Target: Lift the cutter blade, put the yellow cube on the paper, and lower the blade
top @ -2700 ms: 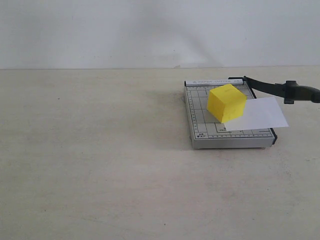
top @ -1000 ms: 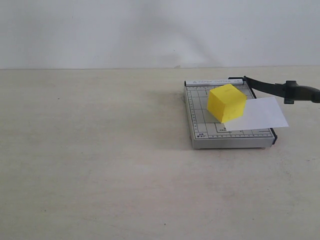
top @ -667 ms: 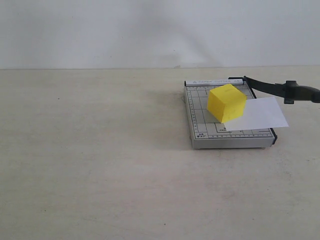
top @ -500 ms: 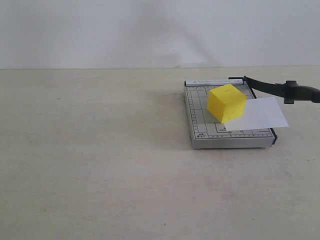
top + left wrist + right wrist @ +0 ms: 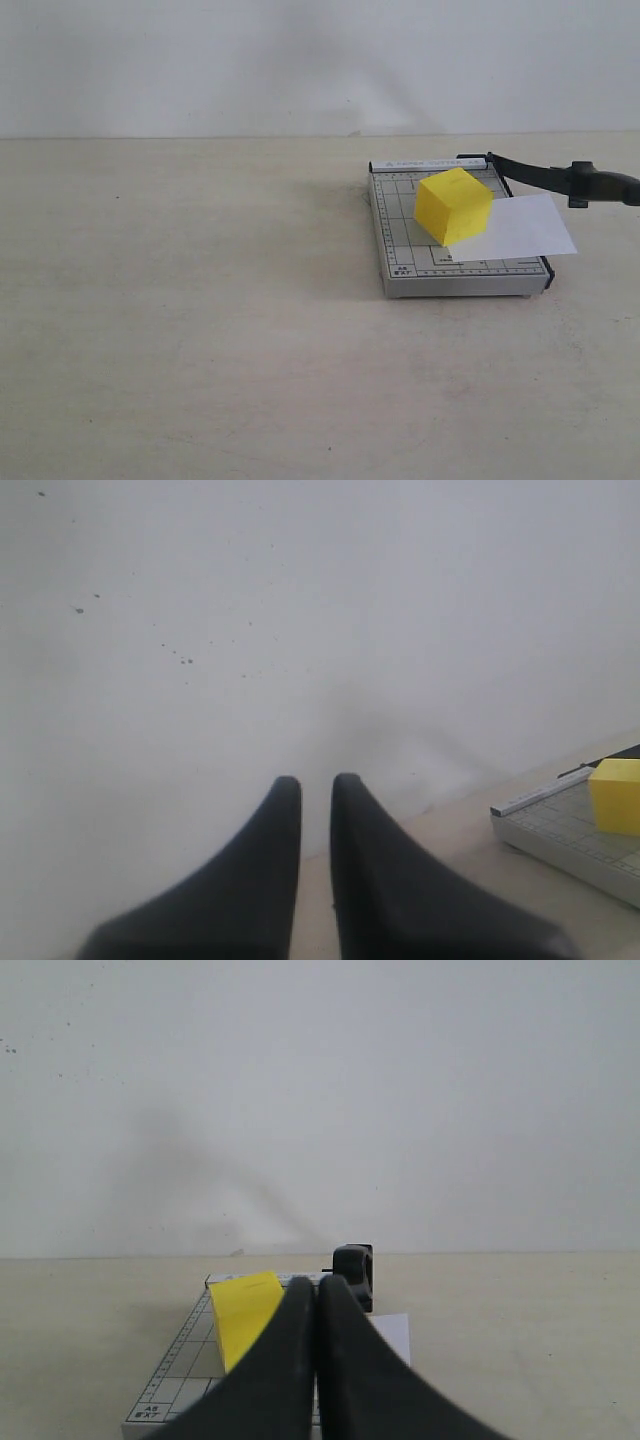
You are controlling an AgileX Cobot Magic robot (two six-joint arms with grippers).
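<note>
Sitting on paper (image 5: 520, 228): yellow cube (image 5: 454, 206) | blade (image 5: 545, 176) raised | left gripper (image 5: 316, 785), right gripper (image 5: 316, 1288) closed, empty

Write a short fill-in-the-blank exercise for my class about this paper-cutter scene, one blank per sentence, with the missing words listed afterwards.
1. The cube sitting on the cutter base is coloured ______.
2. The white paper sticks out past the base on the side where the ______ is hinged.
3. The cutter blade is in the ______ position, its handle lifted off the base.
4. Neither arm shows in the ______ view.

Missing words: yellow; blade; raised; exterior
</note>
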